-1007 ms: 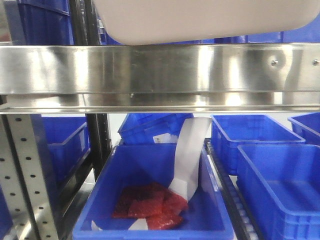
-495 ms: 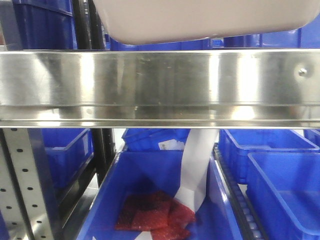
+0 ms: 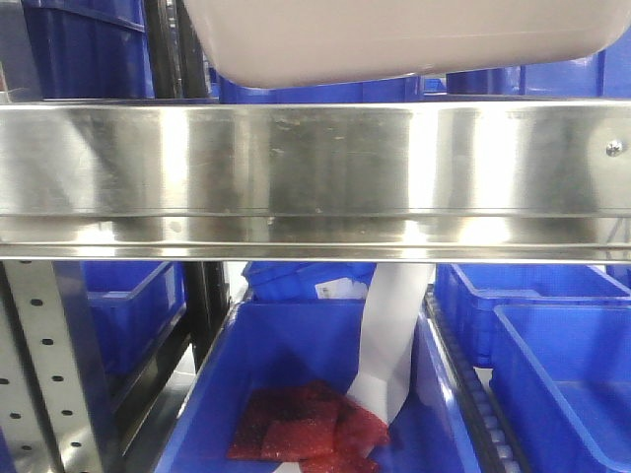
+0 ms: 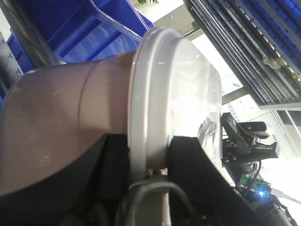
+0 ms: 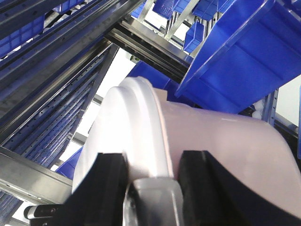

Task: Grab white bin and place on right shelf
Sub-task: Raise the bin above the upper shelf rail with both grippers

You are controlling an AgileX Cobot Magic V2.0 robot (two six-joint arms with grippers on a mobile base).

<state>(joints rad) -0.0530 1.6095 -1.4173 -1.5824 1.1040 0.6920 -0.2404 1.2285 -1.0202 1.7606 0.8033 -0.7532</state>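
The left gripper and right gripper are each clamping the rim of the large pinkish-white translucent plastic bin. The bin is hanging just above the shiny stainless-steel shelf rail, with its long axis running left to right.

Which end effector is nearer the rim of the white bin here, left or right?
Neither is nearer: both touch it. The left end effector has a finger on each side of the rim of the white bin, and the right end effector grips that rim the same way.
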